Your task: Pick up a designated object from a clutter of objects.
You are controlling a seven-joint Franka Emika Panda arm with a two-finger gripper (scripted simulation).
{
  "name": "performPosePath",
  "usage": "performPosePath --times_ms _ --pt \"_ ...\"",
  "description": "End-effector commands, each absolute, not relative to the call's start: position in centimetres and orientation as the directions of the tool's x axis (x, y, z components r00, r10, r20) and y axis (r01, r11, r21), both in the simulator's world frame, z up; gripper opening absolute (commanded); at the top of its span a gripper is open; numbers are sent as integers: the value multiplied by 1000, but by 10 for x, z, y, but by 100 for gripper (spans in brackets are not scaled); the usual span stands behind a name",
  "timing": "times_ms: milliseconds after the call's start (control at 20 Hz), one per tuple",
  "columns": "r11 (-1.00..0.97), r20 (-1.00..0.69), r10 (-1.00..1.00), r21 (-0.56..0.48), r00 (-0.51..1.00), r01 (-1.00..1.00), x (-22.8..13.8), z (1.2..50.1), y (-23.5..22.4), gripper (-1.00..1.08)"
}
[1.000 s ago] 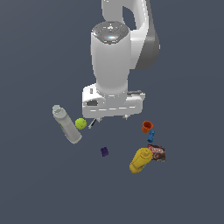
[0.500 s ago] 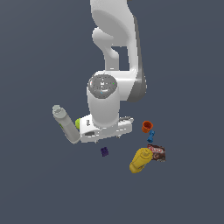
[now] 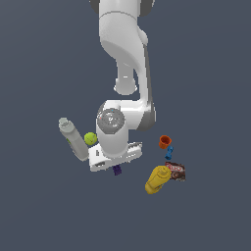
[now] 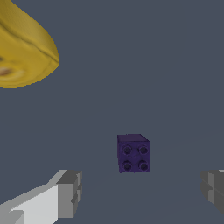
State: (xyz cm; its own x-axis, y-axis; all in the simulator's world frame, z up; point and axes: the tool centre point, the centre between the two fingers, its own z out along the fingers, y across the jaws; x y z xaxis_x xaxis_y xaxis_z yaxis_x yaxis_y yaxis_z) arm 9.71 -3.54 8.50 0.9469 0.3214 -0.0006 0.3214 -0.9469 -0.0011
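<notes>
Dark grey worktop, scattered small items. Purple cube: four studs on its upper face, resting on the worktop, lying between the two grey fingertips without touching either; in the exterior view it shows only partly beneath the white arm's hand. Jaws spread wide, holding nothing. Grey-white bottle: lying on its side toward the exterior view's left. Yellow-green ball: just beside that bottle. Orange cup: upright, mouth open, contents not discernible. Blue piece: just below the cup. Yellow bottle: lying tilted, touching the brown packet; near the cube in the wrist view.
</notes>
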Motion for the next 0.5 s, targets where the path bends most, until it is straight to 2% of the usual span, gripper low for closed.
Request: performPosePath --times_ms 0,450 --pt "-943 0 333 0 943 333 98 77 -37 100" --pt "-942 -1 337 -1 942 337 98 68 -38 100"
